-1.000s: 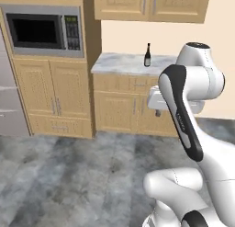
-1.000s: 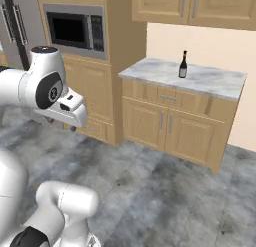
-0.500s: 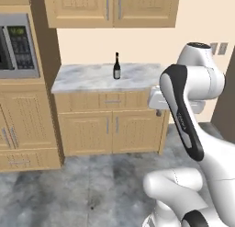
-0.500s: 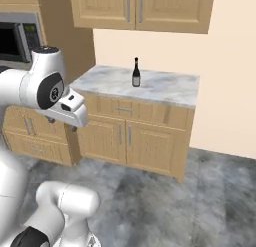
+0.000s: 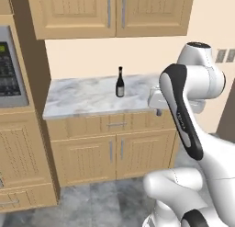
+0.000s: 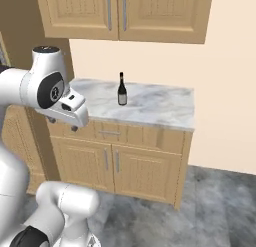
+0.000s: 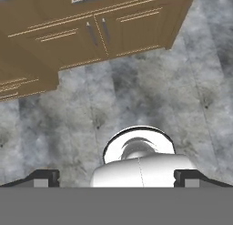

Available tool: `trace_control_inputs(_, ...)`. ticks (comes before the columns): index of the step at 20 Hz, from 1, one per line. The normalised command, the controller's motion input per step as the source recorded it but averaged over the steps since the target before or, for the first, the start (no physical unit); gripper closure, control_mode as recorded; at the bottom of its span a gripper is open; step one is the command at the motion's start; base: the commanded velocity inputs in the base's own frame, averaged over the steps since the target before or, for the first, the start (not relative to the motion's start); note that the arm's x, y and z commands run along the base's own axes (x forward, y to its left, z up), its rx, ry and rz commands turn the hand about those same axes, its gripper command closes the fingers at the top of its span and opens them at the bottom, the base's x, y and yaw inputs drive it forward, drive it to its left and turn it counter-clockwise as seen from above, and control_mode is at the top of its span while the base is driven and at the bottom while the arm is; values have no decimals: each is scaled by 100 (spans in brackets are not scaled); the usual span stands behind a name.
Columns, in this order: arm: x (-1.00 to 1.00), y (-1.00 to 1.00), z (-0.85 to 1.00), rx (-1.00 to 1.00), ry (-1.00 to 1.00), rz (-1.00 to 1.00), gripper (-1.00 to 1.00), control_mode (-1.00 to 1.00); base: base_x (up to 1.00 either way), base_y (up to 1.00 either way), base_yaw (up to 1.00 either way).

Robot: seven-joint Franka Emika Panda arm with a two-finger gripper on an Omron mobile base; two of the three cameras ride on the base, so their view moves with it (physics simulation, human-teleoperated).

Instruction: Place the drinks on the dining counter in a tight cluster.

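Whole scene has swung across both base views in the last second: the microwave (image 5: 9, 70), at upper left a second ago, is now cut off at the left edge of the left view, and the short marble counter (image 5: 92, 99) under the wall cabinets (image 5: 110, 12) sits square ahead and larger. That is the base turning and closing in, not the furniture moving

Arm pose unchanged through the drive: folded high, hand pointing down at the grey floor (image 7: 150, 87) in front of the lower cabinet doors (image 7: 104, 35)

Wine bottle (image 5: 120, 82) stands upright near the middle of the short counter, well back from its front edge, alone, nothing touching it. Same bottle seen from the right side (image 6: 122, 90), a little left of counter centre

Gripper (image 7: 116, 177): 2 dark tips sit far apart at the bottom corners of the hand view, so the jaws are spread, nothing between them

Judgement: this is the approach for a pickup. The bottle is on the wrong counter; the dining counter is nowhere ahead, so after the grasp the base must drive away again. Clustering not yet begun for this drink
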Motion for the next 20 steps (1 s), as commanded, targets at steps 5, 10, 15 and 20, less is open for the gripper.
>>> trace_control_inputs(5, 0, 0, 0, 0, 0, 0, -100, 100, 95, 1, -9)
trace_control_inputs(10, 0, 0, 0, 0, 0, 0, -100, 100, 69, 23, -13)
trace_control_inputs(15, 0, 0, 0, 0, 0, 0, -100, 100, 59, 45, -17)
trace_control_inputs(20, 0, 0, 0, 0, 0, 0, -100, 100, 71, 42, -16)
